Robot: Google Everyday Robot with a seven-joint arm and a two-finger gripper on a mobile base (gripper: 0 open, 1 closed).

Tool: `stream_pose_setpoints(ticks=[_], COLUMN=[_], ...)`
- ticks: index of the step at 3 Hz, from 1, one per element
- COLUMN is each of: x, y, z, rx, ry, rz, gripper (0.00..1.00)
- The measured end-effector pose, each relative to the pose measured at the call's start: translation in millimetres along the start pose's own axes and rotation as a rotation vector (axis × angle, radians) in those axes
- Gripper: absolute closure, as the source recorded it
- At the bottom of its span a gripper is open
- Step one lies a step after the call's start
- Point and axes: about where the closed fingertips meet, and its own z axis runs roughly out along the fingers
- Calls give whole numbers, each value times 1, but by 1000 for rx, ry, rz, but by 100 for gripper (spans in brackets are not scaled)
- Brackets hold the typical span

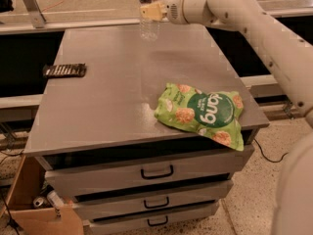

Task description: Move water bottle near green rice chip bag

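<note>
Arm [254, 23] stretched out long, hand [150, 11] far forward — clamped on water bottle [149, 31].

- On the green rice chip bag [203, 112], the white lettering in the dark round logo lies upside down to me and seems to read "dang".
- My gripper [150, 11] clasps the water bottle [149, 28] at the far edge of the table [107, 97]; I cannot read its label.
</note>
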Motion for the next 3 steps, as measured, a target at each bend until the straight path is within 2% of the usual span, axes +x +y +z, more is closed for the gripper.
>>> stream_pose_setpoints(ticks=[1,3], x=[27,84], y=[15,22], z=[-52,-143], rx=[-41,-11], ry=[33,95], rz=[25,104], gripper=[100,98])
